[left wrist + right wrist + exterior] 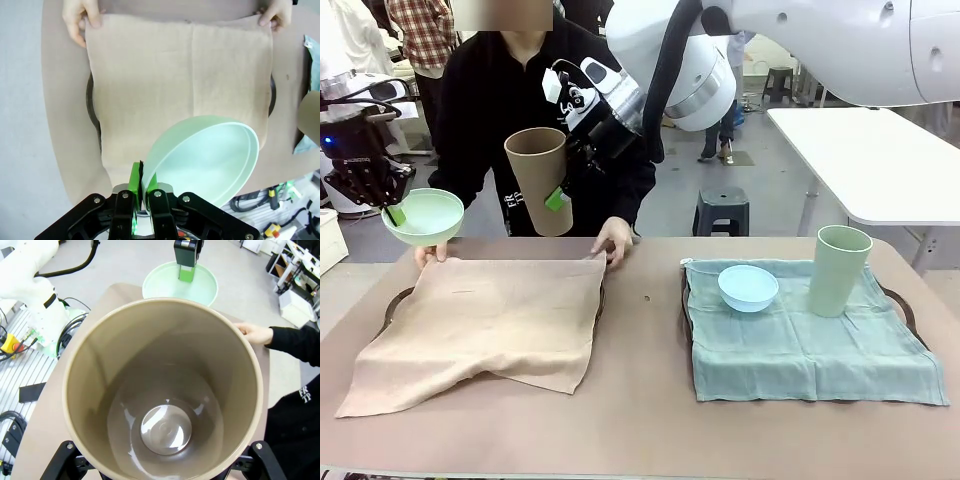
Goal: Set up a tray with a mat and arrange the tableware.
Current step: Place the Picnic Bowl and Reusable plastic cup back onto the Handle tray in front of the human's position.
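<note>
left tray [394, 305] mostly buried under the tan mat [490, 320], just rim peeking at 9 and 3 o'clock | right gripper [165, 475] fingers hidden behind the brown cup [165, 390] | teal mat [306, 42] cut off at 3 o'clock edge

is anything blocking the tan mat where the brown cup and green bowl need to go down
Nothing stands on the tan mat; its middle is bare cloth. The person's hands rest only on its far corners. The brown cup in the right gripper and the pale green bowl in the left gripper hang above it.
</note>
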`<action>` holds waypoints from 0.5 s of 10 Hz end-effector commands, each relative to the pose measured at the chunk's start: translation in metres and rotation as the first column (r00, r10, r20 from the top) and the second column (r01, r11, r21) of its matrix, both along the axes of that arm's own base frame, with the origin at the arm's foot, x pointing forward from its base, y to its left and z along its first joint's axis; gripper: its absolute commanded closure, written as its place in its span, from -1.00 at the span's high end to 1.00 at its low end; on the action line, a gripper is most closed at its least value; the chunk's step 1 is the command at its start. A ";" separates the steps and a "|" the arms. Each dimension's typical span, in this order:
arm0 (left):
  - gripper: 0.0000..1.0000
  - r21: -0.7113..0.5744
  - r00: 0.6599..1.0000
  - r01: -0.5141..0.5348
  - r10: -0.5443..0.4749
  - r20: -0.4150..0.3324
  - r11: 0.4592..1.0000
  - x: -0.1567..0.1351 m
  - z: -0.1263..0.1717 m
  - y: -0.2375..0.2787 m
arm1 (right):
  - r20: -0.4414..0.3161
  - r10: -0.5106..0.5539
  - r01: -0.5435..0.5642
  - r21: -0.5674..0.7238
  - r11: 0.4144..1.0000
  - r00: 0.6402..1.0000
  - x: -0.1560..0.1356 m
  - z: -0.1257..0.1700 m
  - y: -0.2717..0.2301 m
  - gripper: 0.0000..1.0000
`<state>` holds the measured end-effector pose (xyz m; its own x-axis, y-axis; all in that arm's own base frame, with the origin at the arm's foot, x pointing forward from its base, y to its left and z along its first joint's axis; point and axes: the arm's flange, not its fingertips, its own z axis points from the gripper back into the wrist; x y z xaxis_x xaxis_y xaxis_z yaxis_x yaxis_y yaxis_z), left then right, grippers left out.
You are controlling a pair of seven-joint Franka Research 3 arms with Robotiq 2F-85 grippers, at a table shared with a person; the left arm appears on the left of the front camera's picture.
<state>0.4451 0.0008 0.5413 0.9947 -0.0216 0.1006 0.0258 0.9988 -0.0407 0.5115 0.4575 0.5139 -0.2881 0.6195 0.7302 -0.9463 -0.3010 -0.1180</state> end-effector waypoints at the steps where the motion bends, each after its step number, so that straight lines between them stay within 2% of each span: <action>1: -1.00 0.007 1.000 0.003 -0.003 0.017 1.000 -0.001 0.002 0.000 | 0.007 -0.006 0.006 0.002 1.000 1.000 -0.001 0.001 -0.002 -1.00; 5: -1.00 0.007 1.000 0.003 -0.003 0.017 1.000 -0.001 0.002 0.000 | 0.007 -0.006 0.006 0.002 1.000 1.000 -0.001 0.001 -0.002 -1.00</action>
